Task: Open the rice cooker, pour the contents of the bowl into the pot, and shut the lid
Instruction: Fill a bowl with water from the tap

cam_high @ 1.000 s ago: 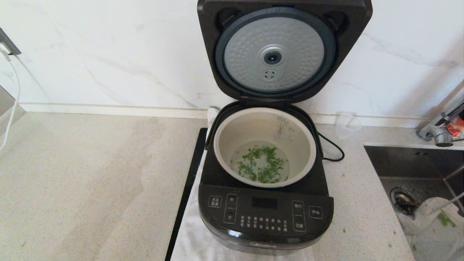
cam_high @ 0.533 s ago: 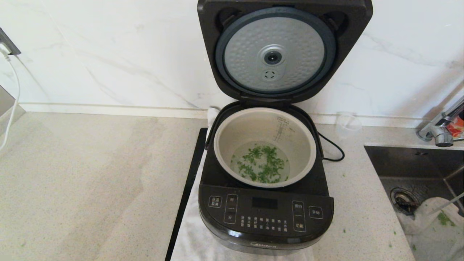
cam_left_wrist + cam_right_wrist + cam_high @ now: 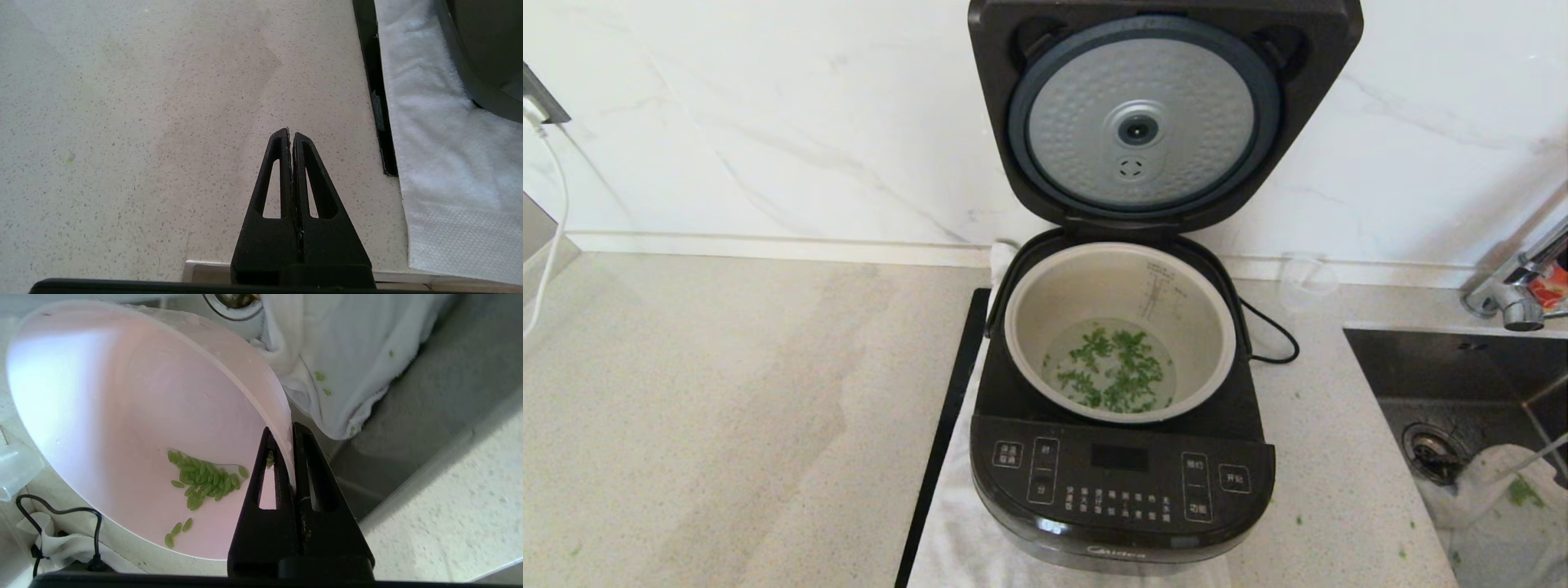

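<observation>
Standing open on a white cloth (image 3: 956,539), the rice cooker (image 3: 1123,490) is showing its lid (image 3: 1164,114) tipped up against the marble wall (image 3: 768,122), dimpled plate facing out. The pot (image 3: 1119,327) is sitting inside it, holding a little water and the green bits (image 3: 1115,380). A black strip (image 3: 943,441) is lying just beside the cooker on the robot's left, a clear cup (image 3: 1307,282) and black cord (image 3: 1270,335) on the other side, near the sink (image 3: 1462,392).

The right gripper (image 3: 288,430) is pinching the rim of the bowl (image 3: 135,424), tilted over the sink's rag (image 3: 339,363); a few green grains are sticking inside. The left gripper (image 3: 291,132) is hanging over bare counter (image 3: 143,122), fingers pressed together.
</observation>
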Motion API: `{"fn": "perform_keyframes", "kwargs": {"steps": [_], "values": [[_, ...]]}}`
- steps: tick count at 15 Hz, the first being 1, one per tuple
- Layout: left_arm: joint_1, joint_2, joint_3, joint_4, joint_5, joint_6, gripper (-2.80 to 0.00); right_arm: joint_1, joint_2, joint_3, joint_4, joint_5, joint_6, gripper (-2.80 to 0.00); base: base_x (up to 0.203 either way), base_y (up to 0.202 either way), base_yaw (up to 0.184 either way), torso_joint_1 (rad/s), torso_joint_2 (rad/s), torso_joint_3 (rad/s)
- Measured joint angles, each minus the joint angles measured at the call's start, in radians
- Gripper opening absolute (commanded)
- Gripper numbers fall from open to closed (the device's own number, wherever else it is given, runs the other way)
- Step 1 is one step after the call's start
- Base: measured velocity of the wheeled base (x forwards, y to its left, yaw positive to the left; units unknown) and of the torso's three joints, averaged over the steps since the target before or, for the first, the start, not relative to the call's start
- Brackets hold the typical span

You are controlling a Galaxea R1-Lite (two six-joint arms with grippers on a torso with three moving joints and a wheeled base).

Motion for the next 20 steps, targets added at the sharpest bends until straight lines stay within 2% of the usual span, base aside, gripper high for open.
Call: {"fn": "perform_keyframes", "kwargs": {"steps": [4,12,20], "values": [[0.0,0.0,0.0,0.0,0.0,0.0,-2.8,0.029,0.033,-0.058,0.001,-0.002,0.01,-2.8,0.0,0.0,0.0,0.0,0.0,0.0],[0.0,0.0,0.0,0.0,0.0,0.0,-2.8,0.095,0.124,-0.212,0.002,-0.006,0.167,-2.8,0.0,0.0,0.0,0.0,0.0,0.0],[0.0,0.0,0.0,0.0,0.0,0.0,-2.8,0.126,0.166,-0.264,0.019,-0.008,0.195,-2.8,0.0,0.0,0.0,0.0,0.0,0.0]]}}
